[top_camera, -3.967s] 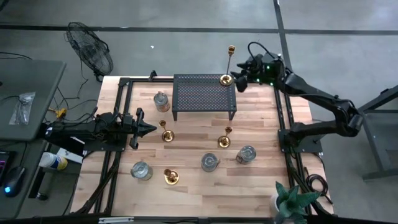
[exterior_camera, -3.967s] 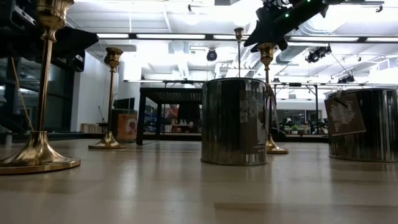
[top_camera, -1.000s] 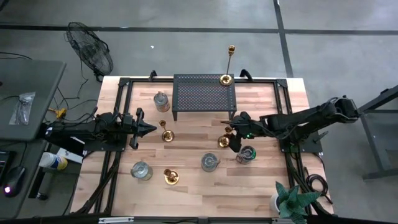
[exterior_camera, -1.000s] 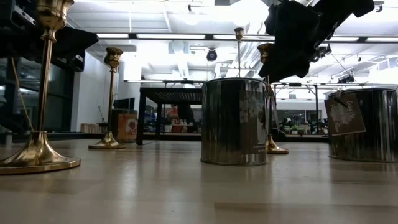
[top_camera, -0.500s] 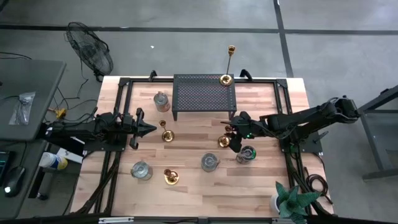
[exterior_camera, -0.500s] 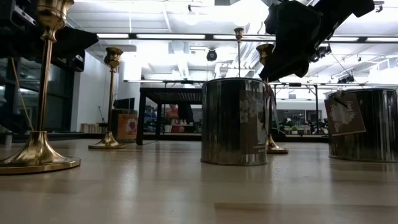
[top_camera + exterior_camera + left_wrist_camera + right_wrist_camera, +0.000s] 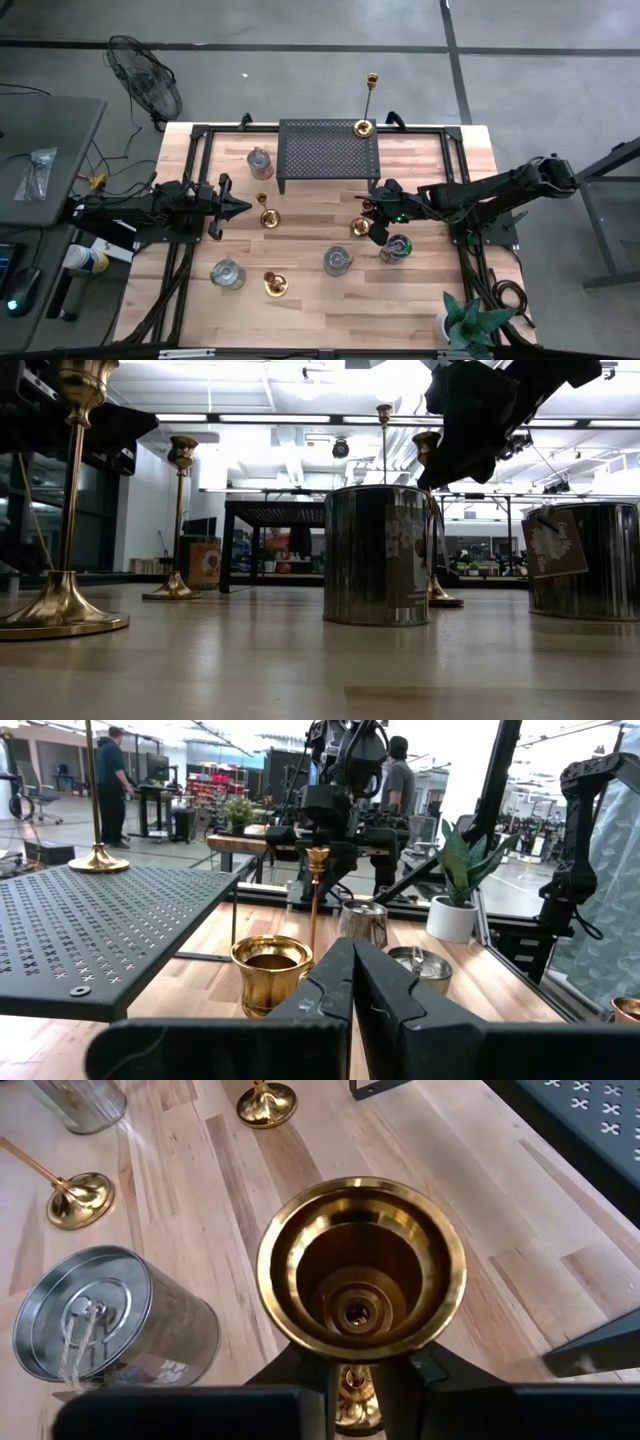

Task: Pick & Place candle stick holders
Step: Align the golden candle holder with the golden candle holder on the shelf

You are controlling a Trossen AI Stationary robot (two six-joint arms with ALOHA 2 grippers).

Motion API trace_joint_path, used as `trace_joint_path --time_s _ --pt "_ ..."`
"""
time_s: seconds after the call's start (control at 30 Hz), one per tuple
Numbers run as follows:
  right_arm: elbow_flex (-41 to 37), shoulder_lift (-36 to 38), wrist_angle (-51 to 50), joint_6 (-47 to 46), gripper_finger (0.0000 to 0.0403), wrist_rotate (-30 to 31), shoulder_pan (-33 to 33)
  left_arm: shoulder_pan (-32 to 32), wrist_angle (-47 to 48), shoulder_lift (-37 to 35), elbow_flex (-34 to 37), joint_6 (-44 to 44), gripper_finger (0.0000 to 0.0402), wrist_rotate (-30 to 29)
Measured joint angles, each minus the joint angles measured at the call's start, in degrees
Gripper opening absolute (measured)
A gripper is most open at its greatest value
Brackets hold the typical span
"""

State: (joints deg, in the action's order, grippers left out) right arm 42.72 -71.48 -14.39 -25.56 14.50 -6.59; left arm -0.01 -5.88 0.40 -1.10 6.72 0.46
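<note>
Underneath, a pale wooden table (image 7: 420,155); behind, people (image 7: 112,770) stand in the room

My pale wooden plank tabletop (image 7: 420,160) carries a black perforated metal stand (image 7: 329,150), brass candlesticks (image 7: 267,214), silvery tin cups (image 7: 228,273) and a green potted plant (image 7: 467,325).

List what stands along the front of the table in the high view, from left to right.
Silvery cup → brass candlestick → silvery cup → silvery cup → potted plant at the corner.
</note>
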Motion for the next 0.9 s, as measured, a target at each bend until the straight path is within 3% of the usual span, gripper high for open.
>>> trace_joint_path --time_s 0.9 --pt "0.0 1.8 0.0 -0.1 0.0037 -1.3 0.0 0.0 0.0 0.0 0.0 0.0 0.0001 0.0"
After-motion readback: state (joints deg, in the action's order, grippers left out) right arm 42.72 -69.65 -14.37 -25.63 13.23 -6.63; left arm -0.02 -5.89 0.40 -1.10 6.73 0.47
